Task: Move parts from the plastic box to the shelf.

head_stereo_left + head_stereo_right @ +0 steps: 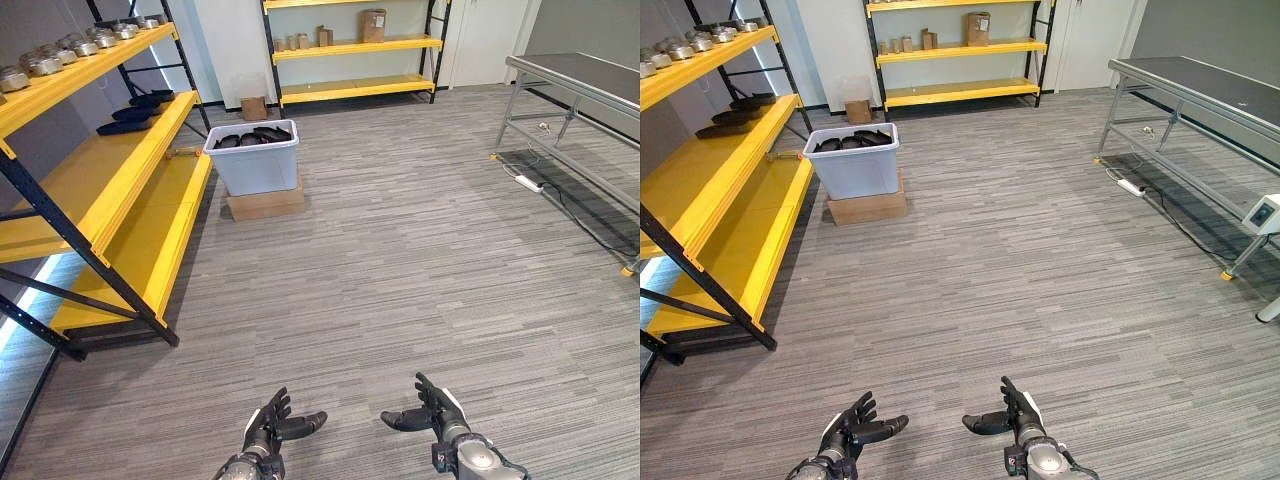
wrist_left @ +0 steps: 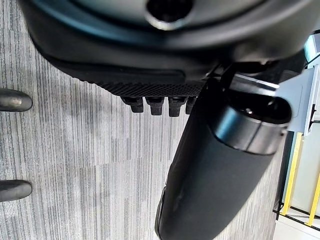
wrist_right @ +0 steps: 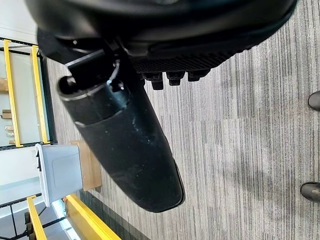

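Observation:
A pale blue plastic box (image 1: 255, 165) stands far ahead on a flat cardboard box (image 1: 265, 203), beside the yellow shelf (image 1: 120, 170) on my left. Black parts (image 1: 255, 137) lie inside it. More black parts (image 1: 135, 110) rest on the shelf's middle level, and metal parts (image 1: 60, 55) line its top level. My left hand (image 1: 270, 428) and right hand (image 1: 432, 412) hover low over the carpet, far from the box. Both are open and empty, thumbs pointing toward each other. The right wrist view catches the plastic box (image 3: 60, 172) past the thumb (image 3: 125, 145).
A second yellow shelf (image 1: 350, 48) with small cardboard boxes stands at the back wall. A metal table (image 1: 580, 85) runs along the right, with a power strip (image 1: 528, 183) and cable on the floor under it. Grey carpet stretches between me and the box.

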Controlling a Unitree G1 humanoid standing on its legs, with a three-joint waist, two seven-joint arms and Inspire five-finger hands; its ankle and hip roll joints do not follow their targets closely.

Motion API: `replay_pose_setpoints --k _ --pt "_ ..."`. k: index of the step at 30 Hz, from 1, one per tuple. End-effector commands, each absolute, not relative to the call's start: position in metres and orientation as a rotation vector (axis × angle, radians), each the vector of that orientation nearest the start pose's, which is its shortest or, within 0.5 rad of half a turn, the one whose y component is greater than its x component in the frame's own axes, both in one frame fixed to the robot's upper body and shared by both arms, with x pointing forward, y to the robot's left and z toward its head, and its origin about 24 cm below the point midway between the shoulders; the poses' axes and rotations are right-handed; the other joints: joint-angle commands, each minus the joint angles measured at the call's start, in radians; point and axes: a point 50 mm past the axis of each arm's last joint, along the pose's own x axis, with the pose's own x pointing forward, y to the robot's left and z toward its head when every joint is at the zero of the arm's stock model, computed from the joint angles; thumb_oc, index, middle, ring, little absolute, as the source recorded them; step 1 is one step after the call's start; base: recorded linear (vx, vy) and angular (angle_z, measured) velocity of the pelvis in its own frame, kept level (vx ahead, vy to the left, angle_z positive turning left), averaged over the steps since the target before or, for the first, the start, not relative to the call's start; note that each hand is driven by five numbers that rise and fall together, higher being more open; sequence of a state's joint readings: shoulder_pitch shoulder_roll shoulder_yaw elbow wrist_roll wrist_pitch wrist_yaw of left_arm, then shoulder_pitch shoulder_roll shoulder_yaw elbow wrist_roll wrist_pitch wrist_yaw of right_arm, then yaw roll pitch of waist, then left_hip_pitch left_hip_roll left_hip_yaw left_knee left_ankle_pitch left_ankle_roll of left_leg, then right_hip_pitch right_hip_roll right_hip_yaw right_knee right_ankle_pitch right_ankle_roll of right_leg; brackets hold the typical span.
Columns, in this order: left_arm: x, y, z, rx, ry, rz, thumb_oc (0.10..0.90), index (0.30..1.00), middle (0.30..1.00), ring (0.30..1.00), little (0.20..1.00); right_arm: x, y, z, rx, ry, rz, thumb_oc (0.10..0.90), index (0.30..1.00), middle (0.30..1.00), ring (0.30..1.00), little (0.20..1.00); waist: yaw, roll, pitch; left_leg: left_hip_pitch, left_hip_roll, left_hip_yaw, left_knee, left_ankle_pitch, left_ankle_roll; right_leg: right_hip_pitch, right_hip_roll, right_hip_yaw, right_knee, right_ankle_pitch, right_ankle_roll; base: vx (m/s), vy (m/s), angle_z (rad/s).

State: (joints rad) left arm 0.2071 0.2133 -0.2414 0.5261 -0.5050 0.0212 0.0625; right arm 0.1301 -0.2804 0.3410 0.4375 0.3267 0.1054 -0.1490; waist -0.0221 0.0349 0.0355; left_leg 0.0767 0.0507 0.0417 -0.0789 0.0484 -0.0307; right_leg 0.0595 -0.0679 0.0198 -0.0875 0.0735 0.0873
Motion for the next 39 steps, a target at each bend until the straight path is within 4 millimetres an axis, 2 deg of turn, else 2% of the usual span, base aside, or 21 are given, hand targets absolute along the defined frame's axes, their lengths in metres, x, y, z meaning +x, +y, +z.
replay_pose_setpoints --k 1,39 --pt "0.1872 0.1847 -0.0851 -0.196 0.583 0.085 0.900 1.000 1.000 1.000 1.000 0.2141 -0.1503 -0.0579 0.007 0.485 0.048 0.900 1.000 1.000 1.000 1.000 0.021 -0.049 -0.024 -0.019 0.029 -0.020 -0.008 0.020 -0.024 -0.011 -0.013 0.023 0.000 0.057 0.007 0.00 0.000 0.00" --pt "0.1931 0.1844 -0.0794 -0.197 0.553 0.086 0.900 1.000 1.000 1.000 1.000 0.2165 -0.1536 -0.0568 -0.041 0.477 0.059 0.900 1.000 1.000 1.000 1.000 0.027 -0.057 -0.007 -0.020 0.020 -0.032 -0.008 0.014 -0.012 -0.008 -0.024 0.009 0.000 0.055 0.012 0.00 0.004 0.00"
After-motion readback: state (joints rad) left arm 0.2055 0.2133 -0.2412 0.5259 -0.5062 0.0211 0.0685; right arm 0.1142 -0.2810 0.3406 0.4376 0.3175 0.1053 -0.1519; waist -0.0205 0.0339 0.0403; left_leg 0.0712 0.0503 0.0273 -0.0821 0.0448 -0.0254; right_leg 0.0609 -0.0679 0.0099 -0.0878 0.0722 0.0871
